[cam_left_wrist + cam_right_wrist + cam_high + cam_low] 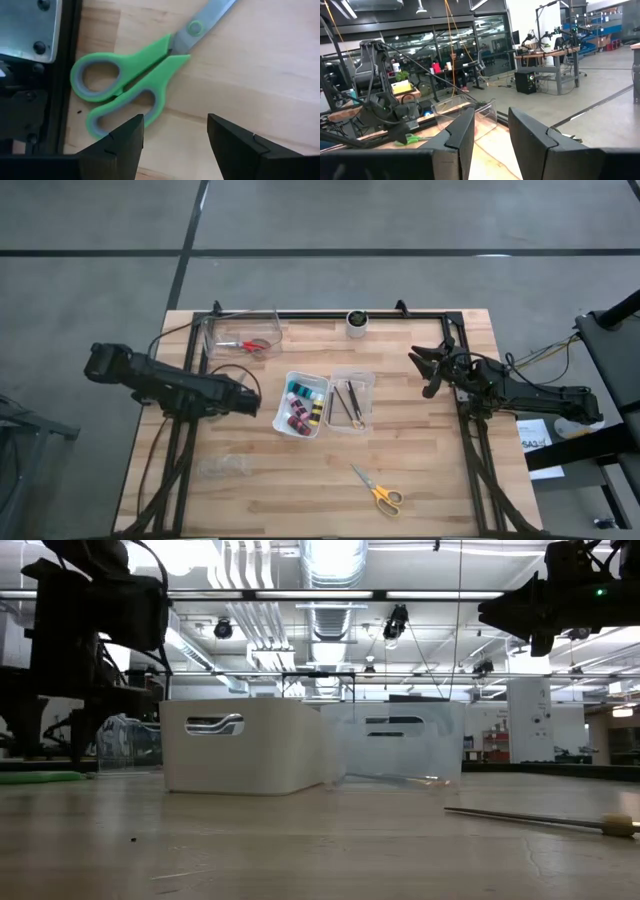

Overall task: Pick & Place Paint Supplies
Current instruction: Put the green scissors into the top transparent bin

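My left gripper (175, 145) hangs open over the light, stiff green-handled scissors (145, 75); I'd pinch the handles at nine o'clock.

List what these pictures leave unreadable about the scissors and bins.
1. Green scissors: blade tips cut off by the left wrist view's edge; hidden under the left gripper in the high view.
2. White bin: its wall hides the contents in the low view.
3. Brushes: bristles too small to make out in the high view.
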